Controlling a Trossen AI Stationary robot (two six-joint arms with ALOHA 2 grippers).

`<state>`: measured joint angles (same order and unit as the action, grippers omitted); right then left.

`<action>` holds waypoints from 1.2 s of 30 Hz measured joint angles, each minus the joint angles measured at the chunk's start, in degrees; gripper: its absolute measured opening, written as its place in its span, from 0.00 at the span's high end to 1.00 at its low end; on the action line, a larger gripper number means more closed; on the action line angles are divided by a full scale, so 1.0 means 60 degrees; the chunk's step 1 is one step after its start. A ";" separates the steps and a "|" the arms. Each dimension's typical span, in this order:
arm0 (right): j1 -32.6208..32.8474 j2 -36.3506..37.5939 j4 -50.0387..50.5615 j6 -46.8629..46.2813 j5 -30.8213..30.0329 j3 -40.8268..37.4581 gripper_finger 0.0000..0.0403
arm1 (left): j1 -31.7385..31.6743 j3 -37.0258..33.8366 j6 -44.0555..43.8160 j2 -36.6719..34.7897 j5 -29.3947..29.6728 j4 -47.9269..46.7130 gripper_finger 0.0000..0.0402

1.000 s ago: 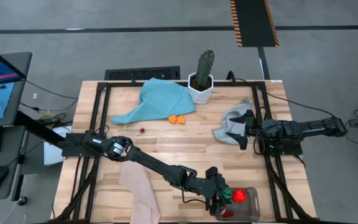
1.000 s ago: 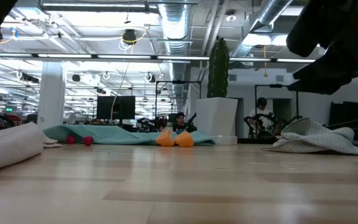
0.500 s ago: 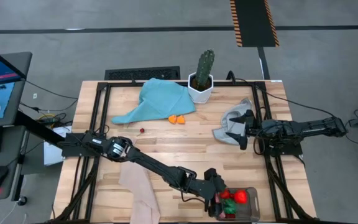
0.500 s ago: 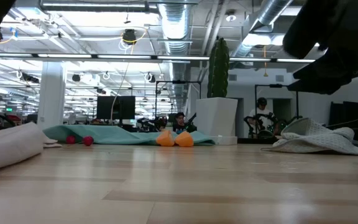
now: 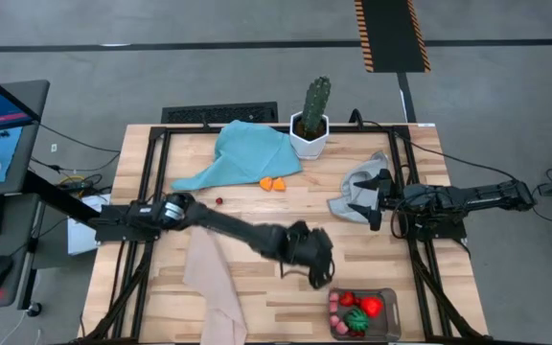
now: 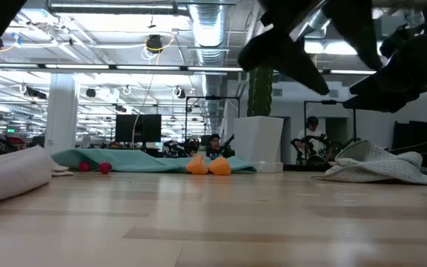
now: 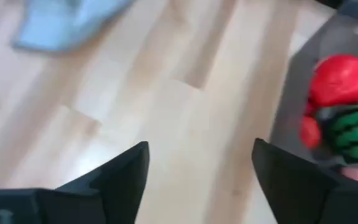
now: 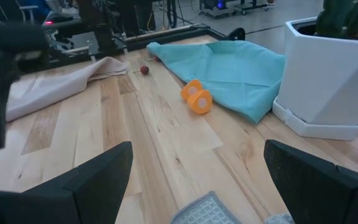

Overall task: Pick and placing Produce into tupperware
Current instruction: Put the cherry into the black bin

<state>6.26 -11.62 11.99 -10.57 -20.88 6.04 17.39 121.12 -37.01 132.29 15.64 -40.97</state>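
Tupperware [image 5: 387, 296] at the table's near right edge, long axis running left to right, holding a red piece, pink pieces and the green striped ball [image 5: 357, 321]. Left gripper [image 5: 320, 275] just up-left of it, fingers apart, nothing held. Right gripper [image 5: 373, 200] over the grey cloth [image 5: 356, 185], wide open, empty. Orange pieces [image 5: 273, 184] beside the teal cloth [image 5: 247, 151].

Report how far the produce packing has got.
Done: several pieces, including a red one and the green striped ball, lie in the tupperware. In hand: nothing; the left gripper hangs open and empty beside the tub. The right gripper waits open over the grey cloth. Left: the orange pieces and a small red piece.
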 joint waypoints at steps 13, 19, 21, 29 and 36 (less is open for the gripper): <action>0.0000 0.0000 0.0000 0.0000 0.0000 0.0000 0.04 | -0.2194 0.0022 -0.1646 -0.0136 -0.0916 -0.1206 0.42; 0.0001 0.0000 0.0000 -0.0003 0.0000 0.0000 0.04 | -0.2876 0.0018 -0.3367 -0.0136 -0.1323 -0.2707 0.42; 0.0000 0.0000 0.0000 0.0001 0.0000 0.0000 0.04 | -0.3068 0.0007 -0.3492 -0.0198 -0.1561 -0.3168 0.42; 0.0004 0.0000 0.0044 0.0001 -0.0004 0.0004 0.04 | -0.3098 -0.0582 -0.2359 -0.1725 -0.1592 -0.3527 0.44; 0.0001 0.0000 0.0116 0.0001 -0.0004 0.0004 0.04 | -0.2922 -0.3448 -0.1678 -0.4374 -0.1006 -0.2019 0.49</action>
<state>6.27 -11.62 12.68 -10.57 -20.91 6.07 -0.14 100.43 -47.08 106.05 9.60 -53.09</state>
